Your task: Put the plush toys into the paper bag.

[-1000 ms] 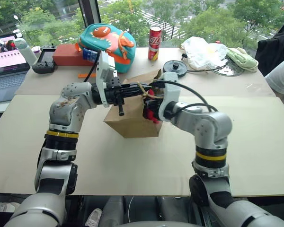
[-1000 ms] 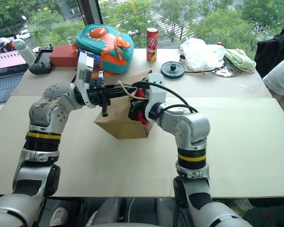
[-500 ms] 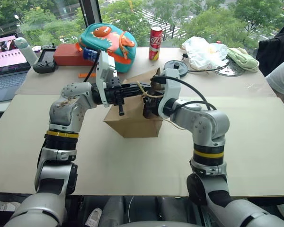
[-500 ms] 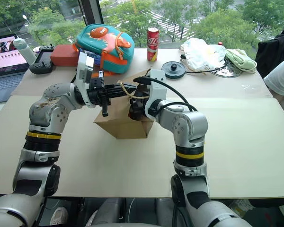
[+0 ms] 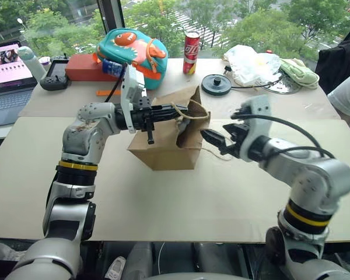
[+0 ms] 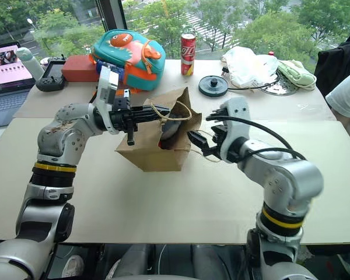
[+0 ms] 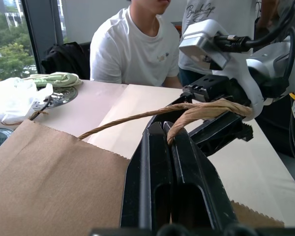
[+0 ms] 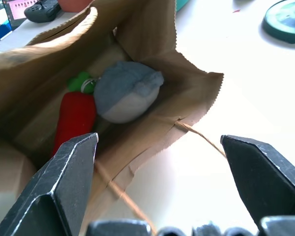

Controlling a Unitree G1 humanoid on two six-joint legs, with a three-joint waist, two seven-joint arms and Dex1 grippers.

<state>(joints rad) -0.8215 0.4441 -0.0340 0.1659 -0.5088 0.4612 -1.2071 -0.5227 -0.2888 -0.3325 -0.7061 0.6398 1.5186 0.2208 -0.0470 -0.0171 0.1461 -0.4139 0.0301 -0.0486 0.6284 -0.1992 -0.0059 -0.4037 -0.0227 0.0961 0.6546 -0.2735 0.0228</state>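
Note:
The brown paper bag (image 5: pixel 163 149) stands tilted in the middle of the table, its mouth facing my right arm. My left gripper (image 5: pixel 175 112) is shut on the bag's twisted-cord handle (image 7: pixel 137 117) and holds the mouth up. Both plush toys lie inside the bag: the grey-blue round one (image 8: pixel 125 91) and the red chili (image 8: pixel 76 118) with its green stem. My right gripper (image 8: pixel 162 162) stands open and empty just outside the mouth, to the bag's right (image 5: pixel 219 135).
At the table's far edge are a teal and orange backpack (image 5: pixel 131 49), a red can (image 5: pixel 191 53), a black round disc (image 5: pixel 216 83) and a white plastic bag (image 5: pixel 251 64). A laptop (image 5: pixel 6 70) sits far left. A person in a white shirt (image 7: pixel 137 44) sits at the right.
My right gripper let go of the red chili inside the bag, opened and drew back out to the right. The left gripper kept its hold on the handle.

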